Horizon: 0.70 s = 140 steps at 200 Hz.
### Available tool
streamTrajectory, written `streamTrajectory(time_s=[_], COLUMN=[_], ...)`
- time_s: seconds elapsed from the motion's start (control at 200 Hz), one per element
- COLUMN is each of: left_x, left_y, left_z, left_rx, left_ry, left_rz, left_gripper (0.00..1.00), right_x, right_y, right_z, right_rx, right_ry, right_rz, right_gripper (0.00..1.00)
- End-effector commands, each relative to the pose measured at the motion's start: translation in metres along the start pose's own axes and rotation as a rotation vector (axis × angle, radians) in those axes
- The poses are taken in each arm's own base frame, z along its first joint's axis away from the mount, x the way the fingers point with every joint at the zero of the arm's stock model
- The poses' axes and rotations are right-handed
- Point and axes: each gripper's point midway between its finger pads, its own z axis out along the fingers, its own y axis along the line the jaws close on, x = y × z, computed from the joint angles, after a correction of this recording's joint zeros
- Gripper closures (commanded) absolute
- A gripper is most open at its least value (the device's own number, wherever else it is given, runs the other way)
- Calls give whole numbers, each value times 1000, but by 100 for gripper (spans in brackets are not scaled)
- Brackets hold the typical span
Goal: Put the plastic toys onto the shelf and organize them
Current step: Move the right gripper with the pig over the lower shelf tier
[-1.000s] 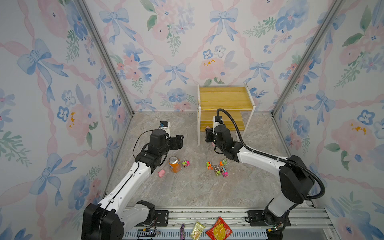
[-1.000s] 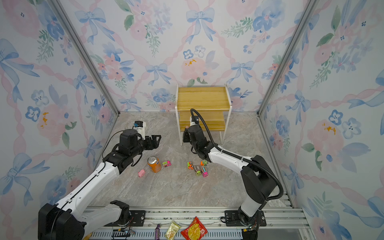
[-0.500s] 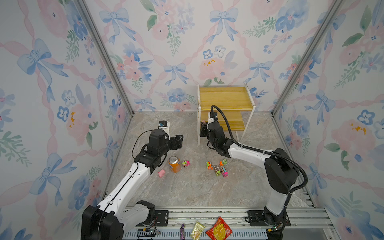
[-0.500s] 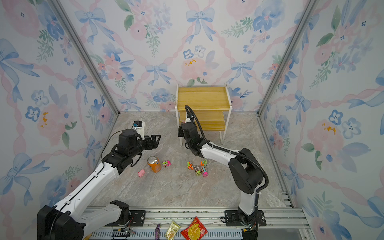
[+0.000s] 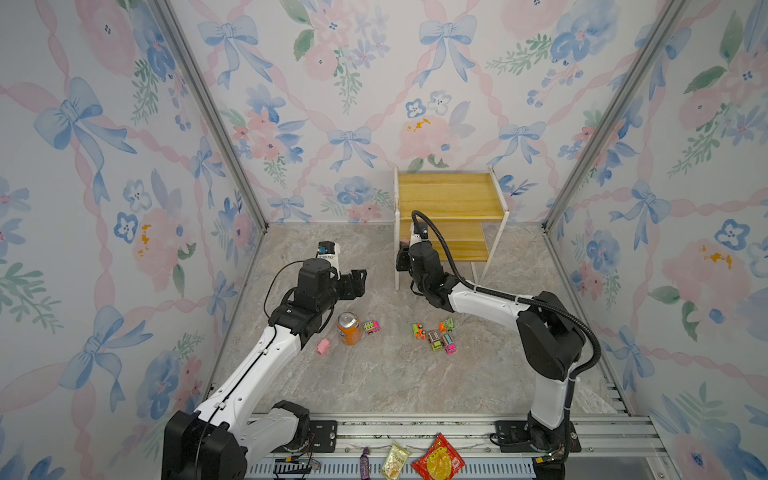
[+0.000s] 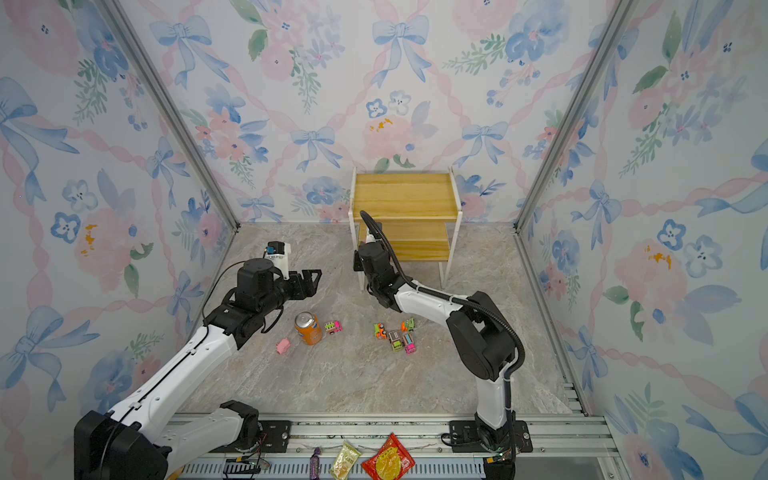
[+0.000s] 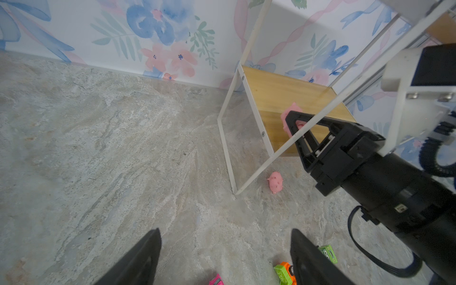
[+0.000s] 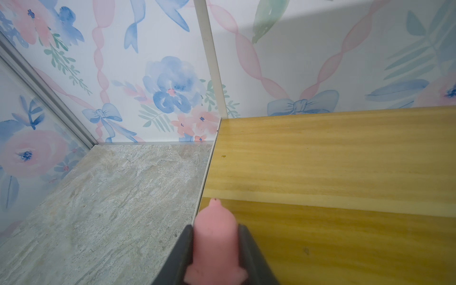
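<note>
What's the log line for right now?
right jaws: shut on pig, over shelf lower board | left jaws: open, empty | floor: second pig, third pig, five trucks, can

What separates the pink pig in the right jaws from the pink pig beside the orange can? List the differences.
The held pig is clamped between the right arm's jaws; the floor pig lies free. The held pig is over the left end of the shelf's lower board; the floor pig sits on the tabletop beside the orange can. Both are small and pink.
</note>
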Motion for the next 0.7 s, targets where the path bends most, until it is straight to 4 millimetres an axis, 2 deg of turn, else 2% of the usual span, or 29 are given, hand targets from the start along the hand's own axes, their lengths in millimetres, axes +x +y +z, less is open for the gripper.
streamTrajectory(time_s=[0.0, 0.38, 0.555, 0.695], left_x=[2, 6, 5, 5], left_y=[-3, 0, 0, 0], left_z=[-3, 0, 0, 0], left_rx=[17, 5, 3, 4], left_ry=[-4, 7, 5, 5], left_rz=[7, 7, 8, 8], left_gripper=[17, 17, 17, 17], right_x=[-25, -28, -26, -27], right_y=[1, -15, -17, -16], right_z=[7, 17, 21, 23], right_rx=[17, 72, 79, 79], right_ry=[-67, -87, -88, -87], right_rz=[-9, -30, -32, -32], right_gripper=[68, 67, 64, 57])
